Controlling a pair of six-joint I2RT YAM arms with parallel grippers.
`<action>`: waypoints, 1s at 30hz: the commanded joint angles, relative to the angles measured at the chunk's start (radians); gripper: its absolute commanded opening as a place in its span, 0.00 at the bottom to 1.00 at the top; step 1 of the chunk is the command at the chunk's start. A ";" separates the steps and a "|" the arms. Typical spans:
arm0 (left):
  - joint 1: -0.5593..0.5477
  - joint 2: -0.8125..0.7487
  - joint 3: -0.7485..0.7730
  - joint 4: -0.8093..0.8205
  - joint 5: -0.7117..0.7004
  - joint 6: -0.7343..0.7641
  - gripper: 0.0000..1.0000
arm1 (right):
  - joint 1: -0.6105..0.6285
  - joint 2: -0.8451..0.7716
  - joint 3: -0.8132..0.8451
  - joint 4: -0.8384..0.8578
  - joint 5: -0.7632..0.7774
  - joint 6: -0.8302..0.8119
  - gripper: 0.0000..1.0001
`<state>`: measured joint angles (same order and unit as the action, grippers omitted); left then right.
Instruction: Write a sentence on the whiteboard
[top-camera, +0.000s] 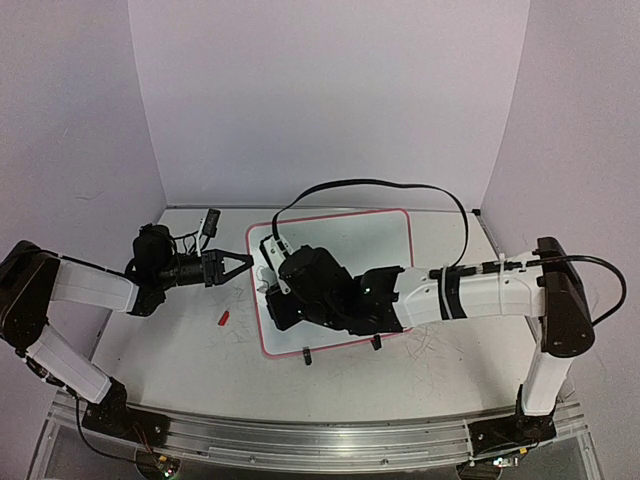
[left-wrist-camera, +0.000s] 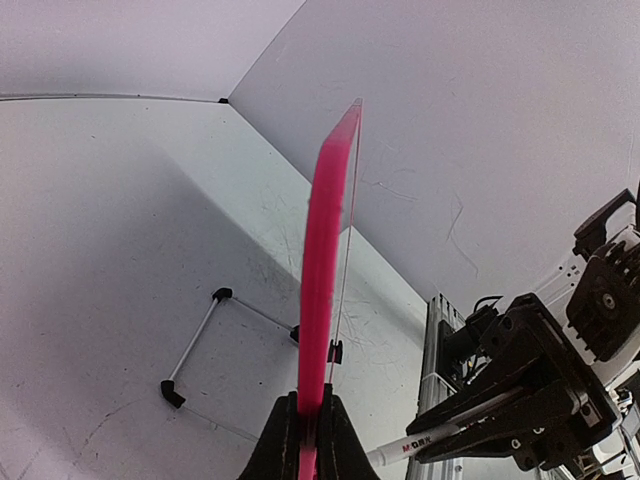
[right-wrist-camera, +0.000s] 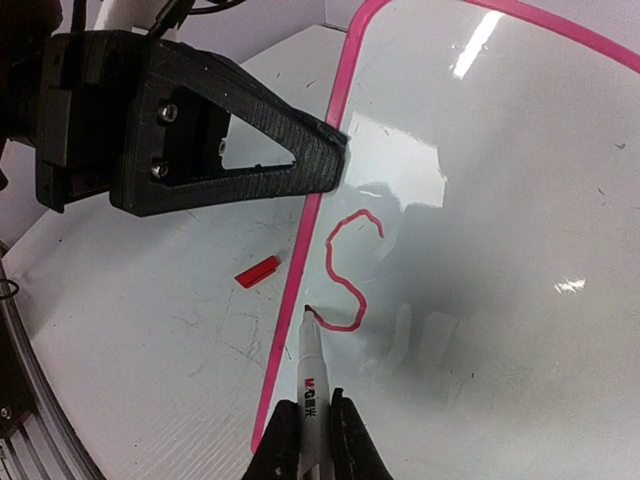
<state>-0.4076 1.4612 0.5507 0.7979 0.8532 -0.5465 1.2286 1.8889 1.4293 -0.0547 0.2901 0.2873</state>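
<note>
Right gripper (right-wrist-camera: 310, 430) clamped on marker (right-wrist-camera: 309, 362), tip at the sentence (right-wrist-camera: 330, 255), a lone S. Left gripper (left-wrist-camera: 310, 440) pinched on whiteboard (right-wrist-camera: 500, 200) rim. I want light pressure, then a clean lift.

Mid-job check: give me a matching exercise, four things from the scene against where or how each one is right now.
Things:
1. left claw
2. right claw
3. red letter S
4. red cap

Places or states:
A. lying on the tabletop, left of the whiteboard
B. shut on the marker
C. drawn just inside the whiteboard's left rim
D. shut on the whiteboard's pink rim

Pairs: 1-D, 2-B, 3-C, 4-A
</note>
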 joint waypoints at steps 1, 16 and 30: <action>-0.016 -0.025 0.032 0.033 0.037 -0.004 0.00 | -0.007 0.035 0.050 0.000 0.022 -0.014 0.00; -0.017 -0.017 0.034 0.034 0.036 -0.001 0.00 | -0.027 -0.130 -0.085 0.073 0.065 0.000 0.00; -0.017 -0.017 0.033 0.034 0.037 0.000 0.00 | -0.045 -0.100 -0.039 0.076 0.069 -0.030 0.00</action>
<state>-0.4114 1.4597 0.5507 0.8036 0.8612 -0.5466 1.1924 1.7920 1.3364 -0.0074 0.3265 0.2745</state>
